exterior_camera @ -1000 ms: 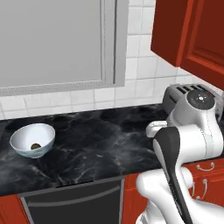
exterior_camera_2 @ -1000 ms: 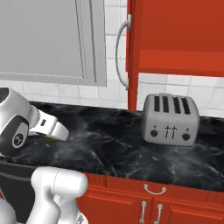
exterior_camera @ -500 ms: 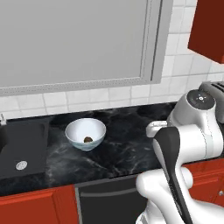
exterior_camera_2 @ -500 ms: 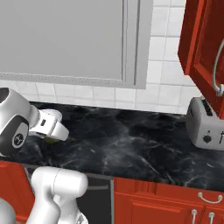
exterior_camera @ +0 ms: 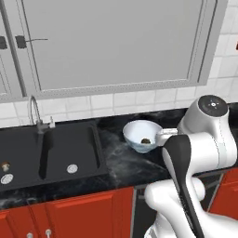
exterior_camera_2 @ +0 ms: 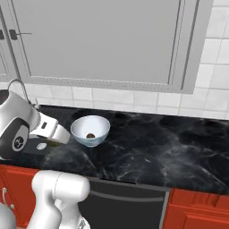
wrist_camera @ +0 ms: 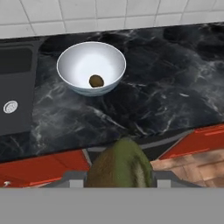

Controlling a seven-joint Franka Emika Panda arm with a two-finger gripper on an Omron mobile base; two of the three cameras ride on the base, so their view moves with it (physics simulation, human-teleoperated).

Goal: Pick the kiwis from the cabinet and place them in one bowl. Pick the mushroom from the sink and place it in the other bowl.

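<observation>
Dull brown-green, fuzzy round kiwi (wrist_camera: 120, 165) gripped in the hand (wrist_camera: 119, 177); another in the blue-tinted bowl (wrist_camera: 72, 78).

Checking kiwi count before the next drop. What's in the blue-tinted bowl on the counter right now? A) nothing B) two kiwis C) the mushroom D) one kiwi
D: a single round brown kiwi lies at the bottom of the bowl, while a second kiwi sits in the claw, near the counter's front edge in the hand view.

A black marble counter (exterior_camera_2: 147, 147) runs beneath white wall tiles (exterior_camera_2: 134, 99) and grey wall cabinets (exterior_camera: 116, 42).
</observation>
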